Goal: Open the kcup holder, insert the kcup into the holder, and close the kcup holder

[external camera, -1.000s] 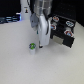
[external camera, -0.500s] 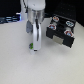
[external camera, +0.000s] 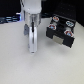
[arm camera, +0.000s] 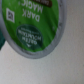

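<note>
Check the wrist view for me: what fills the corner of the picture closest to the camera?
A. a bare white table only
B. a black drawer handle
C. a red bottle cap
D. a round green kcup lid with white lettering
D: the kcup shows its green top, printed with white words, right up against the lens.

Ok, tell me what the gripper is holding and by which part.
Cannot be told: the gripper sits low at the table, the kcup fills the wrist view, only a fingertip shows.

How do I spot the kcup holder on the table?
Start from the white table in the exterior view and look toward that view's right, past the arm. The black boxy kcup holder sits there, its top showing round pod slots; nothing else nearby is dark and boxy.
</note>
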Robot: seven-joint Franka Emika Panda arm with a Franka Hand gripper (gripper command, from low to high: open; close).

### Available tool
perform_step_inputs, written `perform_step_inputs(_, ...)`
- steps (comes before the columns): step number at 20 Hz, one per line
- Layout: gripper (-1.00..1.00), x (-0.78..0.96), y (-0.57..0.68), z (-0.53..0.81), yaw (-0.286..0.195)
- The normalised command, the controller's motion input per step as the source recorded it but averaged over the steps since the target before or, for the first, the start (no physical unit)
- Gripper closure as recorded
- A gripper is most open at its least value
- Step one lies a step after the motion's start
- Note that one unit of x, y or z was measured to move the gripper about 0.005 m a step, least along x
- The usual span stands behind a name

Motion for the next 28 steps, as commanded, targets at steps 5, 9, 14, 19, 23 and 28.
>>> perform_step_inputs(5, -1.0, -0.05, -0.19, 0.05, -0.025)
perform_step_inputs(9, -1.0, 0.15, -0.11, 0.0, -0.082)
perform_step_inputs(14, 1.0, 0.08, -0.15, 0.06, -0.046)
perform_step_inputs(19, -1.0, 0.04, -0.06, 0.02, -0.027)
perform_step_inputs(23, 1.0, 0.04, -0.05, 0.03, -0.03)
perform_step_inputs(28, 1.0, 0.12, -0.06, 0.07, -0.058)
